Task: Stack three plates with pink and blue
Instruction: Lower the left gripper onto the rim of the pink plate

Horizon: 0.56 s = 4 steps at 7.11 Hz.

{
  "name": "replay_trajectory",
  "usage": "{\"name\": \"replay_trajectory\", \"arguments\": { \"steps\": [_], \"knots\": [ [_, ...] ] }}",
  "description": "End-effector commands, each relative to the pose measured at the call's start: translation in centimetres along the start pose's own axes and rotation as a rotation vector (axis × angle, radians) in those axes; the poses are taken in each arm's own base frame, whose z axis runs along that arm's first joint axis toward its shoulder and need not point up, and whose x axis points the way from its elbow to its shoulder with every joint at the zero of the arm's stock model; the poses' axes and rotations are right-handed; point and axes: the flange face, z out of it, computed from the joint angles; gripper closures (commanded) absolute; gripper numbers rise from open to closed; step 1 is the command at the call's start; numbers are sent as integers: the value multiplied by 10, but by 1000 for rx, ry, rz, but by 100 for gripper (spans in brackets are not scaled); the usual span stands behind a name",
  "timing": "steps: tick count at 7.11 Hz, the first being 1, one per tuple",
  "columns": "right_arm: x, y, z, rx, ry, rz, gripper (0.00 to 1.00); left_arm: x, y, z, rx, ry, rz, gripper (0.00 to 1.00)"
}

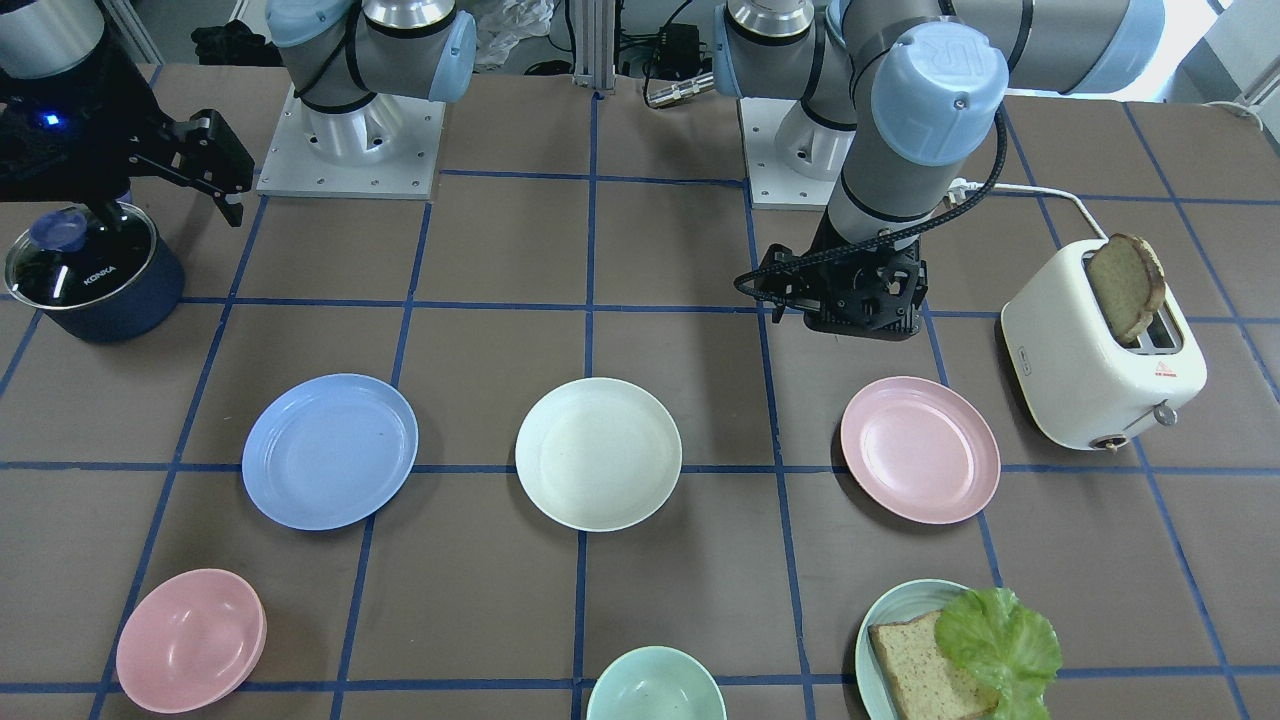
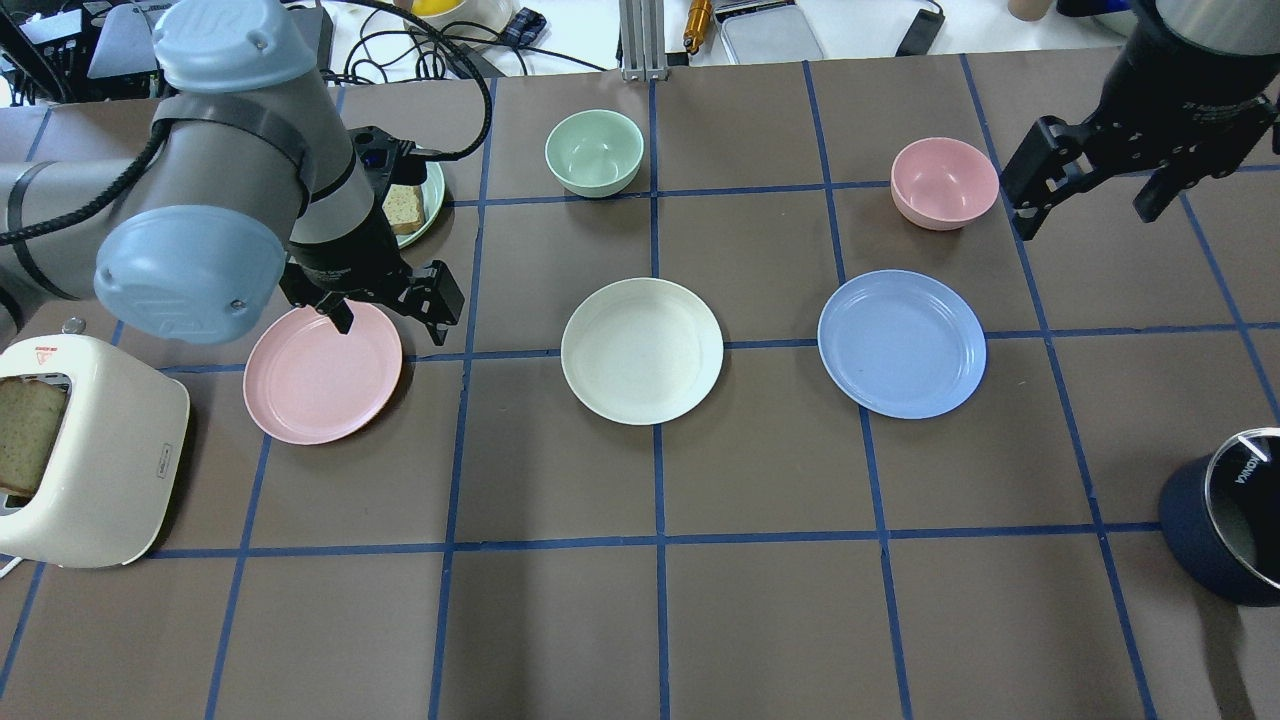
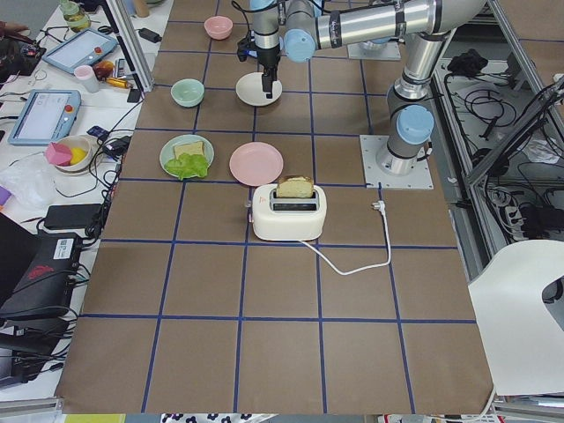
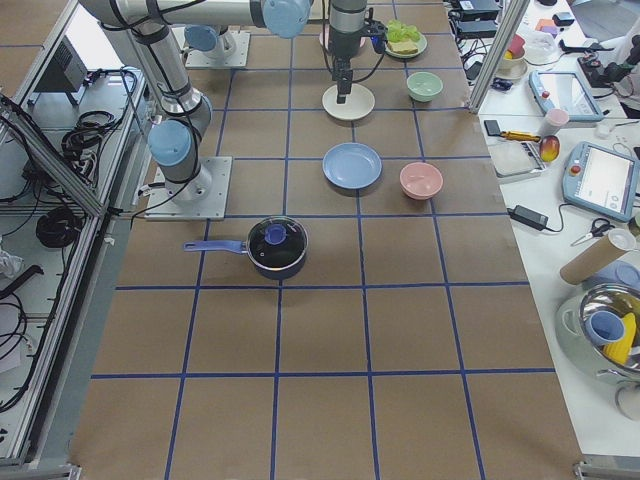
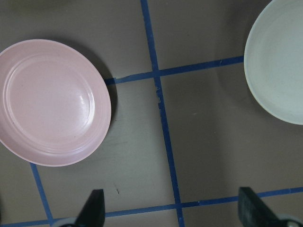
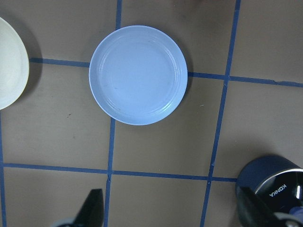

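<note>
Three equal plates lie apart in a row on the brown table. The pale pink plate [image 2: 322,372] is on my left, the cream-white plate [image 2: 641,350] in the middle, the light blue plate [image 2: 901,343] on my right. My left gripper [image 2: 392,316] is open and empty, hovering above the table between the pink and cream plates. The left wrist view also shows the cream plate [image 5: 279,61]. My right gripper [image 2: 1092,195] is open and empty, raised high between the blue plate [image 6: 138,74] and the dark pot.
A small pink bowl [image 2: 944,182] and a green bowl [image 2: 594,152] stand at the far side. A teal plate [image 1: 865,640] holds bread and lettuce behind my left arm. A white toaster [image 2: 90,470] with bread stands at my left; a dark lidded pot [image 2: 1225,525] at my right.
</note>
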Motion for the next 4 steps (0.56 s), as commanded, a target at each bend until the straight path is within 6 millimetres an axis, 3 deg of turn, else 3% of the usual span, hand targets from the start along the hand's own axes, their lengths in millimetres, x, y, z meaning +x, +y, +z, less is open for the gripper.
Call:
{"name": "replay_trajectory", "arguments": {
  "steps": [1, 4],
  "knots": [
    [0, 0, 0, 0, 0, 0, 0, -4, 11, 29, -61, -67, 15, 0],
    [0, 0, 0, 0, 0, 0, 0, -5, 12, 51, -83, -79, 17, 0]
  ]
}}
